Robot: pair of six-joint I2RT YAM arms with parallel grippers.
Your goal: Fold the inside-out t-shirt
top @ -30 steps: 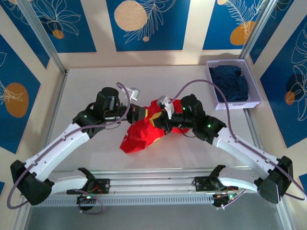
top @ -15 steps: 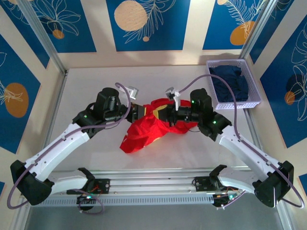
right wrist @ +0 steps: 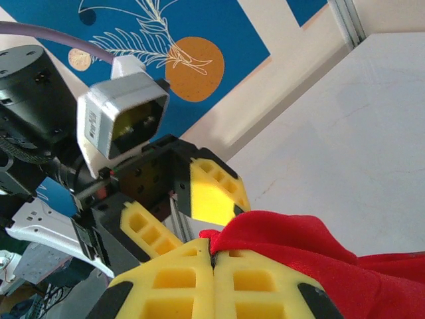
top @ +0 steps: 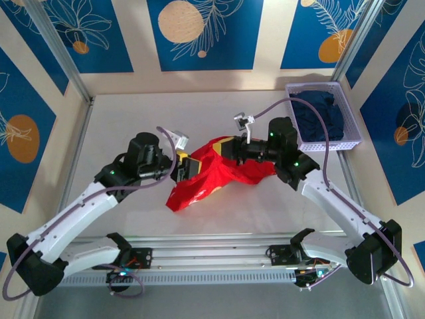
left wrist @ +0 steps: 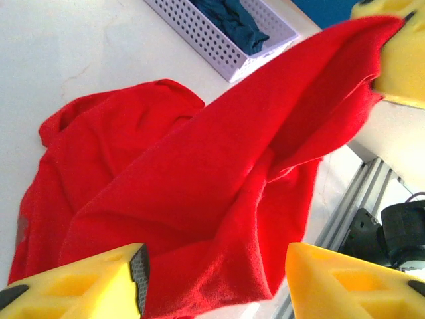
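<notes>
The red t-shirt (top: 199, 183) lies crumpled mid-table, with one edge drawn up toward the right. My right gripper (top: 228, 147) is shut on that raised edge, and in the right wrist view the yellow pads (right wrist: 212, 266) pinch a red fold (right wrist: 312, 246). My left gripper (top: 184, 166) stands open just left of the cloth. In its own view its fingers (left wrist: 80, 286) straddle the red cloth (left wrist: 199, 166) without pressing it. The left gripper (right wrist: 179, 209) faces the right one, jaws apart. A faint print shows near the cloth's edge.
A white perforated basket (top: 297, 129) with a dark navy garment (top: 322, 113) stands at the back right, and shows in the left wrist view too (left wrist: 199, 33). The metal rail (top: 212, 249) runs along the near edge. Bare table (top: 133, 119) lies behind and to the left.
The left gripper has opened, let go of the red cloth and drawn back slightly toward the near left. The right gripper, still shut, has carried its edge of cloth up and away.
</notes>
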